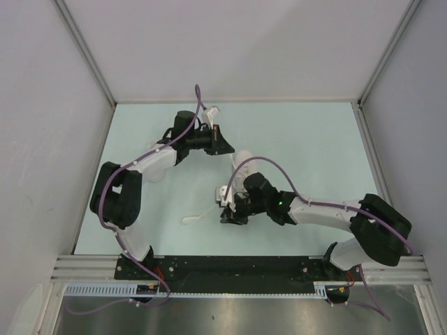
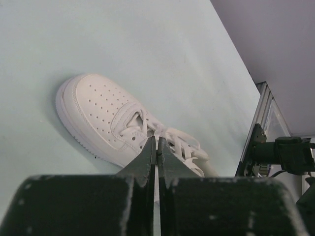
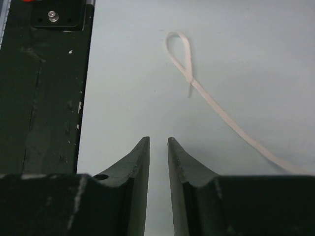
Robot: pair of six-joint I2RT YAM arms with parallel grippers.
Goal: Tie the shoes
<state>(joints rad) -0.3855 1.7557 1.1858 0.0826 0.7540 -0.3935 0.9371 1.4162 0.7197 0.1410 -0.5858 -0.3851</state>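
**Item 1: shoe** (image 2: 106, 118). One white low-top lies on the pale bench (image 2: 147, 39), toe cap pointing away from the arm bases and the lacing loose. In the overhead view it sits between the two wrists. A second shoe can be partly made out under the left arm.

**Item 2: left end effector** (image 2: 156, 147). Jaws are closed to a hairline, with the tips over the shoe's lacing. A strand may be pinched there, but the contact point is too fine to tell.

**Item 3: right end effector** (image 3: 158, 142). Jaws are parted by a narrow gap with nothing between them. It hangs above bare bench, just beside the dark base plate (image 3: 44, 98).

**Item 4: lace** (image 3: 221, 115). A flat white strand runs across the bench from the lower right of the right wrist view. It ends in a small loop (image 3: 178, 46) ahead and to the right of the right fingertips, apart from them.

**Handling note (judgement).** The step in hand appears to be picking up the free lace.
- Widen the right jaws before descending.
- Shift toward the strand and away from the plate.
- Straddle the flat run just behind the loop, with the fingers across it and not along it.
- Close low enough to catch the thin strand off the bench.
- Keep the left side steady so the shoe does not slide as tension comes on.
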